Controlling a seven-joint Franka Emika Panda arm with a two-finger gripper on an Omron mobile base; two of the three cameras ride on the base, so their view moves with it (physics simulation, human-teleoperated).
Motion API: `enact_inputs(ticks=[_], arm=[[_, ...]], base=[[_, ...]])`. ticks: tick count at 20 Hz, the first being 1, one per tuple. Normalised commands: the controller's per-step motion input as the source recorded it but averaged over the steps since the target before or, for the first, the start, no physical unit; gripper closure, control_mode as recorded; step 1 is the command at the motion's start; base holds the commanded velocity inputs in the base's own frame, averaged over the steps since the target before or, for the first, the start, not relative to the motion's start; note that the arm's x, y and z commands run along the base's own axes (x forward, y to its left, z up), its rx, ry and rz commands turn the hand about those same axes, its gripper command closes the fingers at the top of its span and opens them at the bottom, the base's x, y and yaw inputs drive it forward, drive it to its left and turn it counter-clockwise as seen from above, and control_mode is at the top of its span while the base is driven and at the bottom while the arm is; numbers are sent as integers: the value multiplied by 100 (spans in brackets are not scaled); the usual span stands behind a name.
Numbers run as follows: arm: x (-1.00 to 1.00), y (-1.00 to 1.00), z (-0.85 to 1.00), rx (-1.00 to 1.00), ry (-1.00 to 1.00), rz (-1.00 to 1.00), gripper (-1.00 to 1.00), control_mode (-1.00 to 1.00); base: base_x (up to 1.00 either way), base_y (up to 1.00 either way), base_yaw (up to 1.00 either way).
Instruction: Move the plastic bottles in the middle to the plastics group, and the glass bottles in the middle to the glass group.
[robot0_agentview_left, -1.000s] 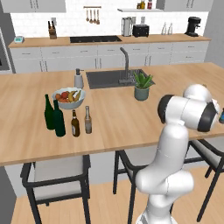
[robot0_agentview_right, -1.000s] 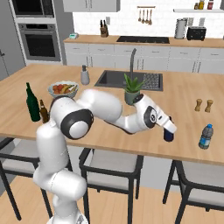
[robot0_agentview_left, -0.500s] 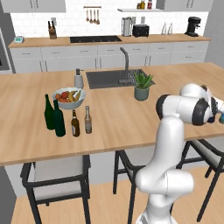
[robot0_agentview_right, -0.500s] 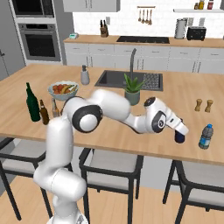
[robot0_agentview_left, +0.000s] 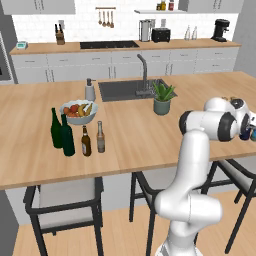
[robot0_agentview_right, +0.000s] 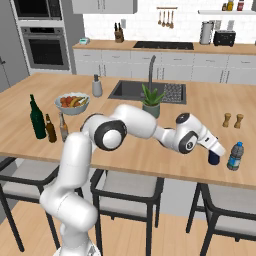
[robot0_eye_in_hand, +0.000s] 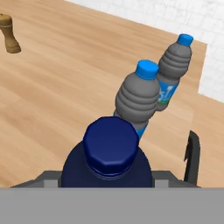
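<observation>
Right base view: end effector (robot0_agentview_right: 214, 156) grips dark blue bottle (robot0_agentview_right: 214, 158) near counter edge (robot0_agentview_right: 200, 179).

Wooden island counter (robot0_agentview_right: 150, 150) with bottles, fruit bowl (robot0_agentview_left: 78, 111), potted plant (robot0_agentview_left: 162, 97).

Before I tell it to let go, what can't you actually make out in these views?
- Gripper fingers: partly hidden by the dark blue bottle in the hand view, too small in the right base view.
- Whether that bottle touches the counter: its base is cut off below in the hand view.
- Nearer water bottle: base hidden behind it in the hand view.
- Brown bottles' labels: too small.
</observation>
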Motion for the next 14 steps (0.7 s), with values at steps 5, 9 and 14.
enact_inputs(ticks=[5, 9, 14], arm=[[0, -21, -20, 7, 0, 0, 100, -100], [0, -1, -24, 9, 0, 0, 100, -100], [5, 1, -22, 6, 0, 0, 100, -100]], base=[[0, 0, 0], [0, 0, 0], [0, 0, 0]])
